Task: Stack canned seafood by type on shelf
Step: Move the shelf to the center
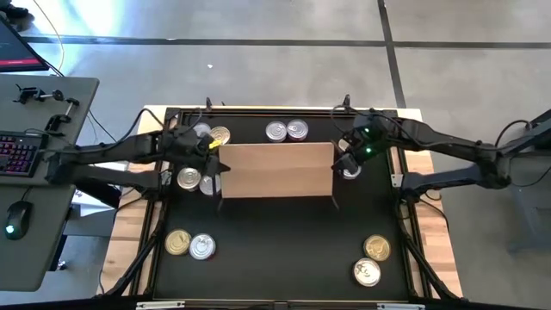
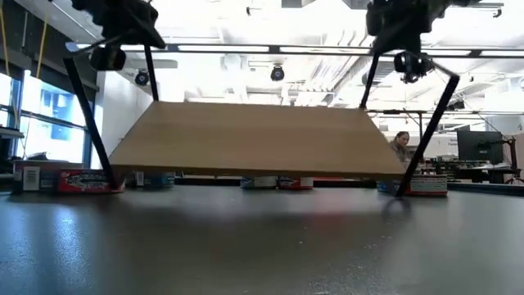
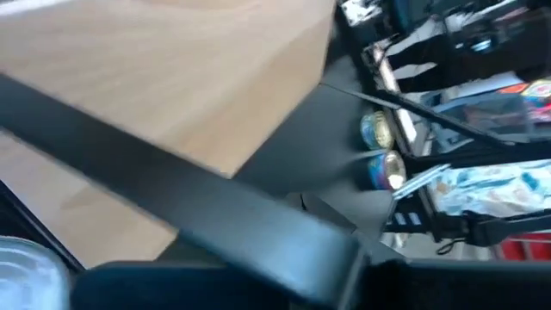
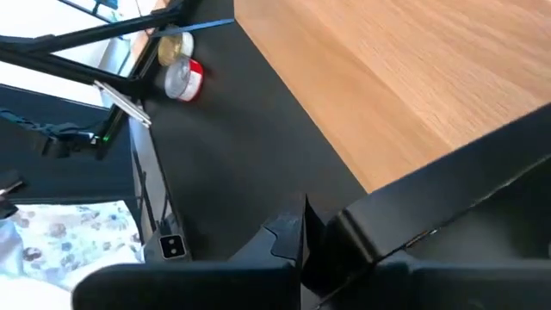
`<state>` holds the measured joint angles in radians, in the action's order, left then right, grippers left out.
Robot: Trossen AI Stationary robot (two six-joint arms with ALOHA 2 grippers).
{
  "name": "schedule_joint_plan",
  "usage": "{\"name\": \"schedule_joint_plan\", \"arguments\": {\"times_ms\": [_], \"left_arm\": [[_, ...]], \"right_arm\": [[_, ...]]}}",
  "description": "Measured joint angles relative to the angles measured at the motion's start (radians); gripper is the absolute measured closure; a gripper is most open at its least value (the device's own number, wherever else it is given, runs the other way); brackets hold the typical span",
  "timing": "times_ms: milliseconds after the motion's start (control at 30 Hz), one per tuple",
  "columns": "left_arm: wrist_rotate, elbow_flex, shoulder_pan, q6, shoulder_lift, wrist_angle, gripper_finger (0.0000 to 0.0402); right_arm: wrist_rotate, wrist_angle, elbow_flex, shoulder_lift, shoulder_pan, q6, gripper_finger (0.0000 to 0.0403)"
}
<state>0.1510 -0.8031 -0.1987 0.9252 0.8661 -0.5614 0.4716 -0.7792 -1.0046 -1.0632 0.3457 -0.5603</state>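
The shelf (image 1: 275, 170) is a pale wood board on slanted black legs (image 2: 90, 123), standing mid-mat; its underside fills the low view (image 2: 254, 139). Silver and gold tins lie on the mat: two beyond the shelf's far edge (image 1: 287, 130), several at its left end (image 1: 196, 179), a pair near left (image 1: 190, 244), a pair near right (image 1: 372, 260), and one at its right end (image 1: 350, 170). My left gripper (image 1: 211, 164) hovers at the shelf's left end, my right gripper (image 1: 344, 159) at its right end. A silver tin rim (image 3: 26, 271) shows in the left wrist view.
A black mat (image 1: 275, 250) covers the table inside a raised frame; wooden table edges (image 1: 439, 258) flank it. A side desk with keyboard and mouse (image 1: 26, 172) stands to the left. A person (image 2: 401, 147) sits far behind the table.
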Motion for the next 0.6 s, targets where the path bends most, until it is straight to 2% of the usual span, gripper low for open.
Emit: {"name": "schedule_joint_plan", "arguments": {"times_ms": [200, 500, 600], "left_arm": [[0.063, 0.0, -0.102, -0.122, 0.034, 0.015, 0.036], [0.074, 0.0, -0.19, -0.264, 0.038, 0.024, 0.028], [0.085, 0.0, -0.223, -0.306, 0.039, 0.021, 0.0261]], "right_arm": [[0.019, 0.004, -0.002, -0.031, 0.067, 0.065, 0.0383], [0.0, -0.029, 0.002, -0.009, 0.141, 0.111, 0.0278], [-0.022, -0.036, 0.002, -0.01, 0.155, 0.122, 0.026]]}}
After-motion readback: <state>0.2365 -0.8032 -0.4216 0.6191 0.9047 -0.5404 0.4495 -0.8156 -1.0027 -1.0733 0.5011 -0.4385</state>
